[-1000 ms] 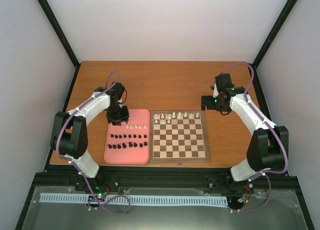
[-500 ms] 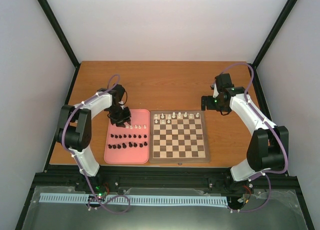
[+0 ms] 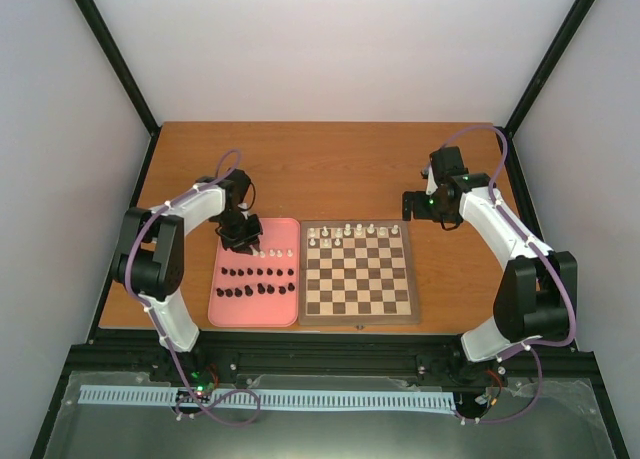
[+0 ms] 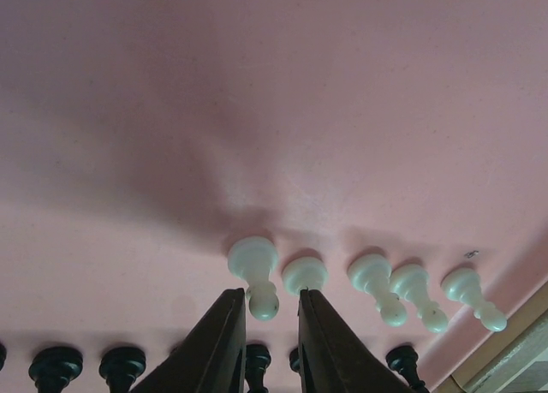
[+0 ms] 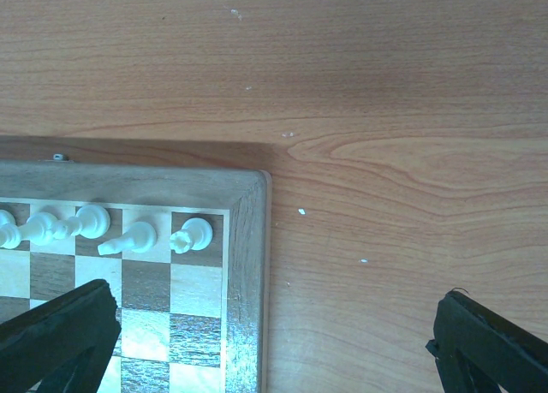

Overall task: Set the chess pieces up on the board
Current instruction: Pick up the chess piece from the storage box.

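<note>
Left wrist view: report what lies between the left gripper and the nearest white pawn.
Nothing. The left wrist view shows the round head of the small white pawn right at the mouth of the open left gripper, with the pink rounded tray beneath.

Left hand (image 4: 269,295) ajar, right hand (image 5: 272,314) wide
</note>
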Available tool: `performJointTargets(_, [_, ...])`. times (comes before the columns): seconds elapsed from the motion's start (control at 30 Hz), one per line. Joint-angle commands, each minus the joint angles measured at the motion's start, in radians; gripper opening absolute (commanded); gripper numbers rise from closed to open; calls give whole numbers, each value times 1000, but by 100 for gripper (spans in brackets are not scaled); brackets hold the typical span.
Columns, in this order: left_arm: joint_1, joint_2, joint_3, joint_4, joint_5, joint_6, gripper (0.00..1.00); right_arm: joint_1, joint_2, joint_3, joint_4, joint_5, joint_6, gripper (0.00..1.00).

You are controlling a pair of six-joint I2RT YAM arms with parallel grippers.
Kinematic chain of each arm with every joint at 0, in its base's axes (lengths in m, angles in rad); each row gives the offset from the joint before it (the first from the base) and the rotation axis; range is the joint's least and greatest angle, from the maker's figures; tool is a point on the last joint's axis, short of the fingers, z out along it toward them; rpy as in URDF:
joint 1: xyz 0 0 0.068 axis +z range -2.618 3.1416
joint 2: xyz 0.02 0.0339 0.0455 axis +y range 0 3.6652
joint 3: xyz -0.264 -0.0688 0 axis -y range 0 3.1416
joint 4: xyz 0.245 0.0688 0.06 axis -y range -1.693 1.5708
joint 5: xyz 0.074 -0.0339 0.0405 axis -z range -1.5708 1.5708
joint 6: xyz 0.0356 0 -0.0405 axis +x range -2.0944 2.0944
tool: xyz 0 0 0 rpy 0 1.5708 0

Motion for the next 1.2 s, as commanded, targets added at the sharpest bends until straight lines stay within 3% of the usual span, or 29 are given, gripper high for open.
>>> performJointTargets(0.0, [4,14,15,0,-3,6,21,6,14,-9,4,3,-11,100])
performJointTargets(0.33, [5,30,15,3,-24,16,21,6,12,-9,2,4,-13,100])
performJointTargets(0.67, [5,54,51,-10,-34,31,4,6,10,-12,4,6,-11,100])
performJointTargets(0.9, [-1,3,185,-135,-77,87,1,6,9,-15,4,10,-12,100])
performJointTargets(1.03, [-74,-27,310,-258,-111,132,1,6,16,-11,8,5,-12,100])
performJointTargets(1.17, [-244,-1,452,-353,-135,158,2,6,24,-5,10,-1,-10,100])
